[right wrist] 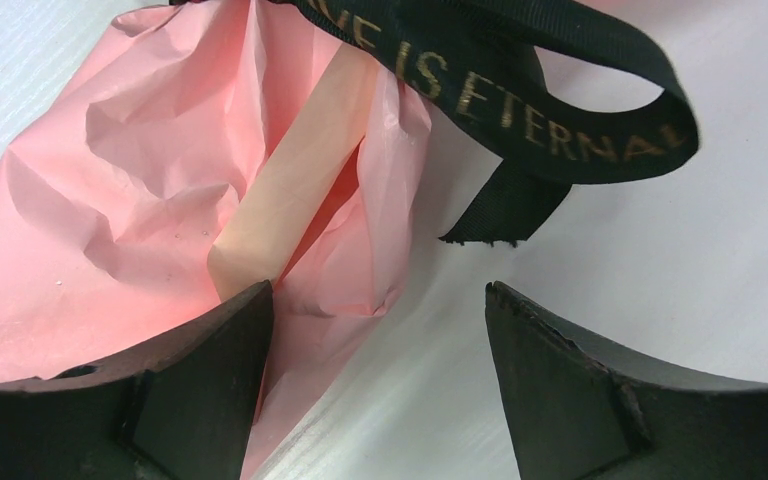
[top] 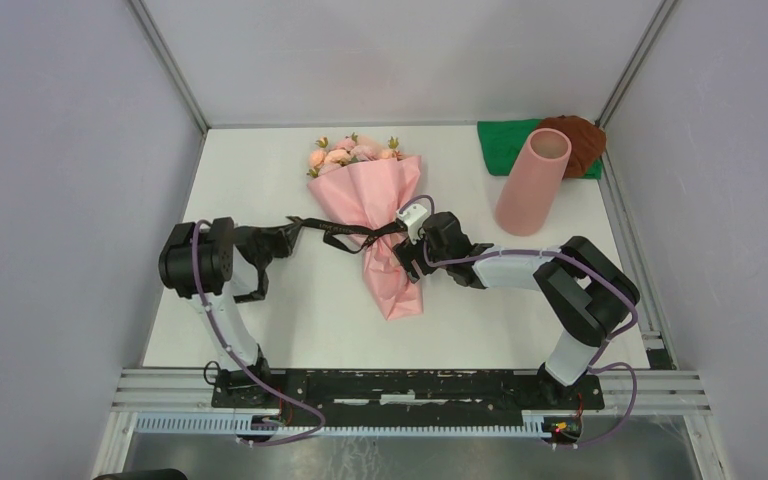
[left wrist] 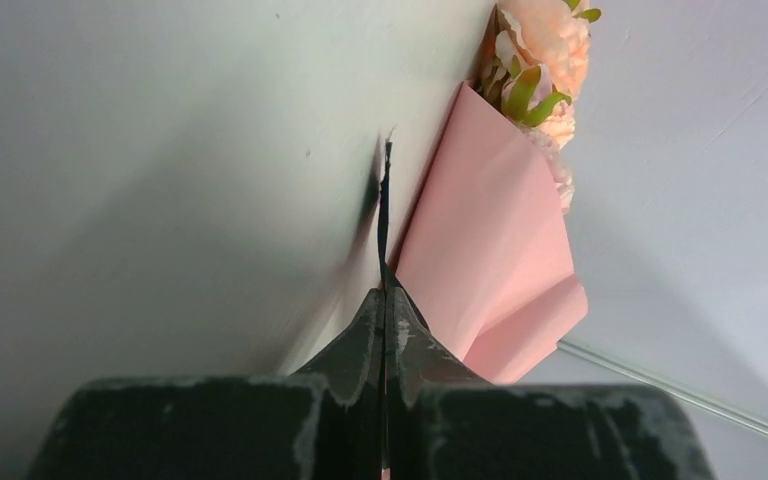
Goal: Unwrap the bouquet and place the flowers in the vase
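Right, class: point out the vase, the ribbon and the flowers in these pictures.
vase (top: 532,185), top view, middle of its side wall.
ribbon (right wrist: 520,115), right wrist view, on the gold-lettered band.
flowers (top: 352,153), top view, on the cluster of blooms.

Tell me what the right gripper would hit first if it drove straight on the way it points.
Most likely the bouquet: its crumpled pink paper lies right ahead of the open right gripper, beside one finger. The black ribbon loop sits slightly further on, though depth is hard to judge.
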